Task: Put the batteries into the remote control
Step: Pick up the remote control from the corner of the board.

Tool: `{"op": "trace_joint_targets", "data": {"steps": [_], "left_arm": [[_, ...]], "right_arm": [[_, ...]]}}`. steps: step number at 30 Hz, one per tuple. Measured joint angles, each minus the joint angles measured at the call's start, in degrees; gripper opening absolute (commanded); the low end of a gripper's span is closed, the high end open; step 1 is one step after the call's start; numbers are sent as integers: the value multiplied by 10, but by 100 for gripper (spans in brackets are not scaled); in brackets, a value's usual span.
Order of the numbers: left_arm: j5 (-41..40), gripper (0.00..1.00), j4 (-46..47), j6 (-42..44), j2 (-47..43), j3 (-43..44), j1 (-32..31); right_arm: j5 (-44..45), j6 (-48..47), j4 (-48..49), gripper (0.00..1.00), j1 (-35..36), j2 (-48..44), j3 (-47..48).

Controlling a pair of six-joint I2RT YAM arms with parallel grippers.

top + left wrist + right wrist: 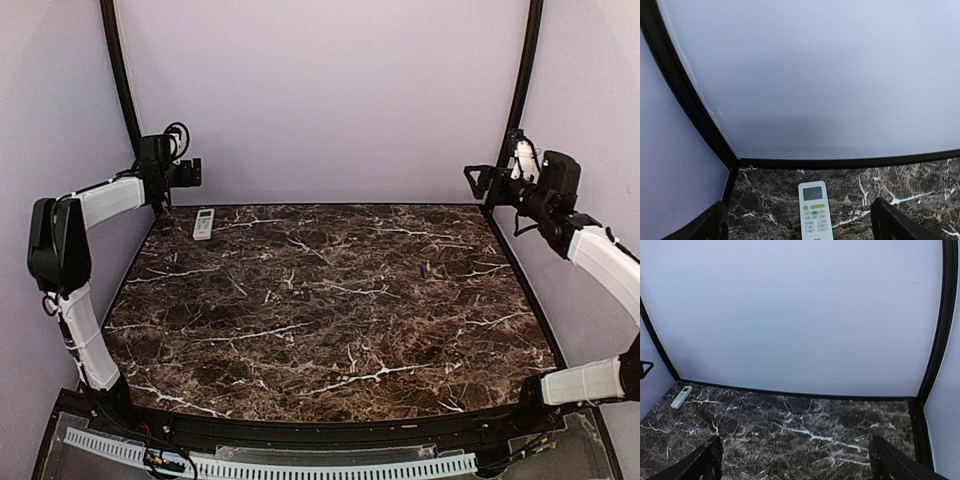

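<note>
At the worktop's (320, 330) far left corner lies the remote (203, 224), buttons up, near my left gripper (192, 172), which hangs wide open, empty. One battery (424, 269) lies right of centre. My right gripper (476, 181), equally spread, holds nothing.

Legible text, brands, numbers, signs: none. Remote control (815, 212), white, lying face up on the marble-patterned table (920, 185): its greyish display (813, 192) shows faint marks and its buttons (815, 220) carry small print. All of this is too small and blurred to read in the left wrist view, and in the top and right wrist views the remote is too small to show any lettering.
</note>
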Motion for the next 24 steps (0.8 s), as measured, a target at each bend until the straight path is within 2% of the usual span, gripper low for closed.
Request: {"op": "trace_joint_targets", "data": {"steps": [1,4,8,12,16,21,23,24], "left_arm": [[12,99,-72,-4,47,68,0],[44,99,-193,-21,158,205,2],[85,99,-331,-44,274,336,5],[108,99,-422,-71,367,448,12],[122,99,-487,-99,439,533,24],[123,97,-536,-126,484,579,31],[130,91,-549,-138,485,586,35],[133,84,-555,-143,485,587,36]], "right_arm": [[9,5,-37,99,11,11,24],[31,21,-127,98,33,40,74],[52,37,-209,99,58,60,93],[61,45,-254,99,86,64,95],[68,50,-272,99,104,65,105],[77,51,-280,99,116,65,120],[81,51,-282,99,118,64,122],[82,51,-282,99,119,64,122]]}}
